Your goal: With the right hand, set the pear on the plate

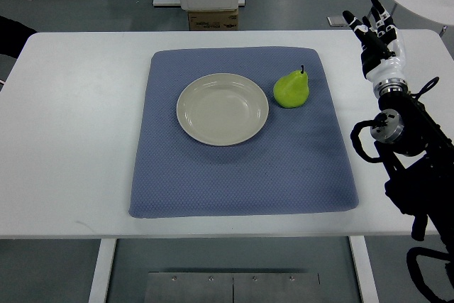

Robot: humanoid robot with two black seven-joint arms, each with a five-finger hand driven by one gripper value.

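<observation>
A white table (71, 140) fills most of the view. On it lies a blue mat (234, 175), the landmark for everything else. The right arm (408, 140) comes in from the picture's right edge, off the mat's right side, over bare table. A cream plate (223, 109) sits on the mat's upper middle, empty. The right hand (372, 30) is beyond the mat's upper right corner, held above the table edge, its fingers (365, 23) spread and extended, holding nothing. The green pear (291, 90) stands on the mat just right of the plate, close to its rim, with its dark stem up; whether it touches the rim is hard to tell. It is well apart from the hand.
</observation>
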